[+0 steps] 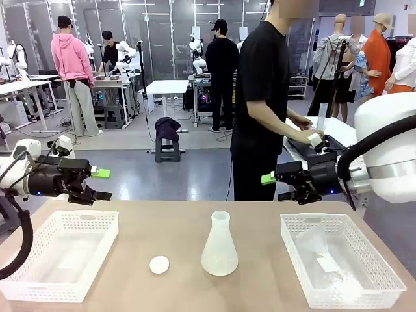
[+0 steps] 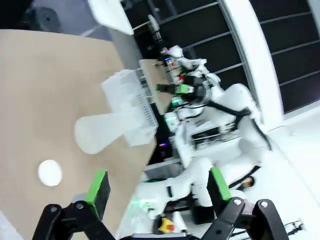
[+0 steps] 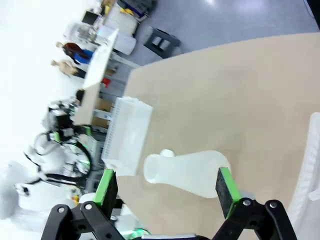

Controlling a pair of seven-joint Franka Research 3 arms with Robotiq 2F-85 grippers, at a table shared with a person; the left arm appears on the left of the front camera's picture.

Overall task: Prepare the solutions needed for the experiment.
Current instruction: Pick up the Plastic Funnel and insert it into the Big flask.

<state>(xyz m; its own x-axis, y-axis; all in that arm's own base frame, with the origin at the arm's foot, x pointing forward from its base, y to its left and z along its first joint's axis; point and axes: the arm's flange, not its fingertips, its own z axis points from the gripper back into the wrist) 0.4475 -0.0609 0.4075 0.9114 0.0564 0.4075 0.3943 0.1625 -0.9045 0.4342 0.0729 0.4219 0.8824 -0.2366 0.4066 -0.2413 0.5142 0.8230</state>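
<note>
You have one frosted conical flask [image 1: 219, 247] standing upright in the middle of the worktop [image 1: 162, 227]. One white disc [image 1: 159, 264] lies near it, toward the robot's left. Whether the flask holds any of the solutions, you cannot tell through its frosted wall. Two white baskets flank them, the left basket [image 1: 71, 213] and the right basket [image 1: 312, 218]. The left gripper [image 1: 103, 184] and right gripper [image 1: 278, 186] hover high above the worktop, fingers [image 2: 98, 192] spread apart, gripping nothing.
</note>
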